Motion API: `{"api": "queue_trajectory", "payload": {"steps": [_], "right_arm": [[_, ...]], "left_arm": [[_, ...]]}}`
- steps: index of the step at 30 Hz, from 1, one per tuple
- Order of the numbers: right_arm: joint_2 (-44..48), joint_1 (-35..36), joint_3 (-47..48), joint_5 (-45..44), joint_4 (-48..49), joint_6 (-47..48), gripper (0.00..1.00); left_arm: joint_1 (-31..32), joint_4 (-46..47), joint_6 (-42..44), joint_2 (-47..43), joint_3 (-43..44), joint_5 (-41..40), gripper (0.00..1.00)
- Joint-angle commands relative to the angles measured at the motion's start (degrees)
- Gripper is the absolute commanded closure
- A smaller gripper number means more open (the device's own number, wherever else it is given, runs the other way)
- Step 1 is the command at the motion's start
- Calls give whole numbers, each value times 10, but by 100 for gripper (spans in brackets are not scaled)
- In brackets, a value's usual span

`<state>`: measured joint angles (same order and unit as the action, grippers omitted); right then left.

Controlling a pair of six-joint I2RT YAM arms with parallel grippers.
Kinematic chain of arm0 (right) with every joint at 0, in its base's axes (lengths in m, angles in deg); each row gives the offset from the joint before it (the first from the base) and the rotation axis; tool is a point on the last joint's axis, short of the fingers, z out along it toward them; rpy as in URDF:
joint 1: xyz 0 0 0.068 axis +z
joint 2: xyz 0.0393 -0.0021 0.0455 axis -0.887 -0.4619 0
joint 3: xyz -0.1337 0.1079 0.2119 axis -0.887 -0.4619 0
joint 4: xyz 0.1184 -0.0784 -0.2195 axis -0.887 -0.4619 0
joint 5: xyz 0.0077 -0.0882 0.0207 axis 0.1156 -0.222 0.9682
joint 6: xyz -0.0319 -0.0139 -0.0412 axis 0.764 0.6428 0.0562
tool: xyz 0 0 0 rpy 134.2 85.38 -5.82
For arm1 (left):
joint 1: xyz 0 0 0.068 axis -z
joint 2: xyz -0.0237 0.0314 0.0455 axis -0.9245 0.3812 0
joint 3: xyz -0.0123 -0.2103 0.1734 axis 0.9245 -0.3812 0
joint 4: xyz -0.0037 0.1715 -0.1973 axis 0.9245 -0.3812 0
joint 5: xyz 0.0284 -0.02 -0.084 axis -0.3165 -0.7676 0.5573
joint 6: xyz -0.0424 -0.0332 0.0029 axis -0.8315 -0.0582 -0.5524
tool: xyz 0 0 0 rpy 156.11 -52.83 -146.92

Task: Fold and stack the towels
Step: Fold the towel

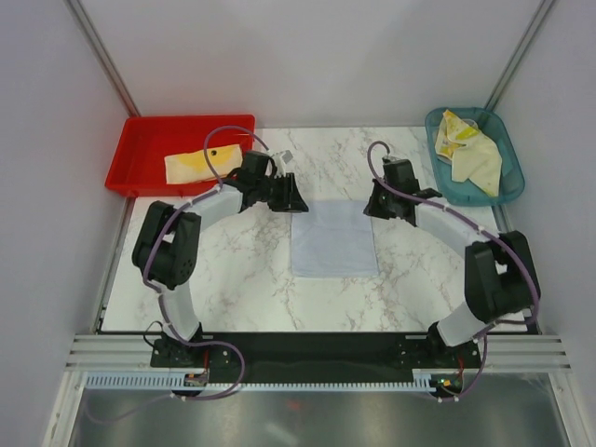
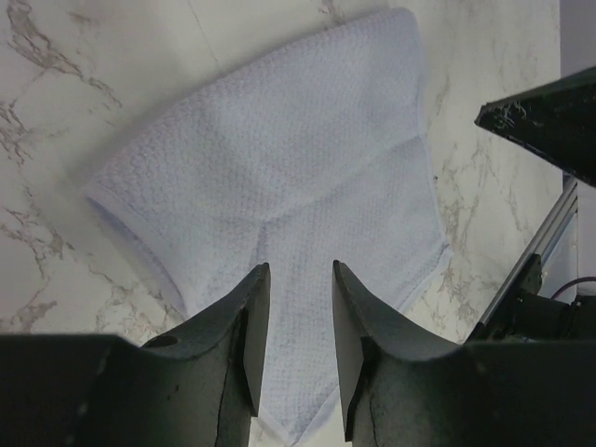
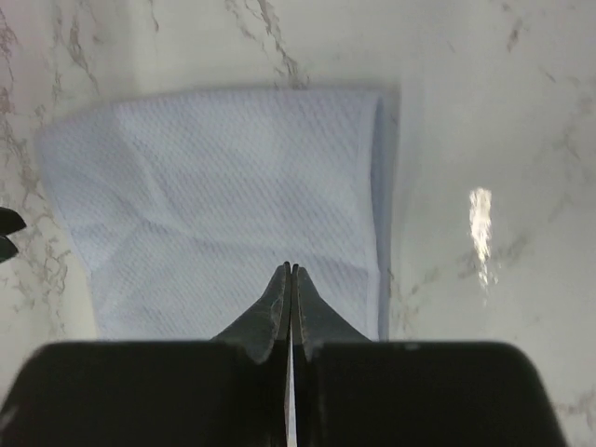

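While the pale lavender towel [image 1: 332,237] is lying folded flat at the middle of the marble table [image 1: 242,289], the left gripper [image 2: 301,270] is hovering over its far-left corner, jaws narrowly parted, holding nothing. The right gripper [image 3: 291,270] is sitting over the far-right edge, fingers pressed together. 1 cream-yellow towel [image 1: 191,166] is resting in the red tray [image 1: 140,140].

Top camera: fixed, high at the near edge, facing down and forward, taking in the whole table [image 1: 242,298]. Each wrist camera looks steeply down past its own fingers [image 2: 250,317], close above the table. All three share the towel [image 1: 332,237].
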<state>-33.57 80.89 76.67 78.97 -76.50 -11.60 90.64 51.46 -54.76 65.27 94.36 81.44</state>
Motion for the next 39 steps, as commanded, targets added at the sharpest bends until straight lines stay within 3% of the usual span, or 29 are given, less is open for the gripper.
{"api": "queue_trajectory", "payload": {"steps": [1, 11, 19, 25, 39], "right_arm": [[-110, -28, 73, 93, 34, 47, 100], [-261, -74, 143, 85, 68, 88, 100], [-231, -73, 132, 106, 78, 90, 100], [-212, -73, 170, 121, 65, 79, 100], [-296, -86, 206, 99, 56, 102, 100]], "left_arm": [[2, 17, 39, 31, 48, -9, 60], [0, -20, 74, 120, 100, -96, 61], [-2, -37, 89, 136, 126, -121, 61], [-3, -48, 90, 118, 159, -94, 61], [-3, -45, 91, 176, 164, -104, 61]]}}
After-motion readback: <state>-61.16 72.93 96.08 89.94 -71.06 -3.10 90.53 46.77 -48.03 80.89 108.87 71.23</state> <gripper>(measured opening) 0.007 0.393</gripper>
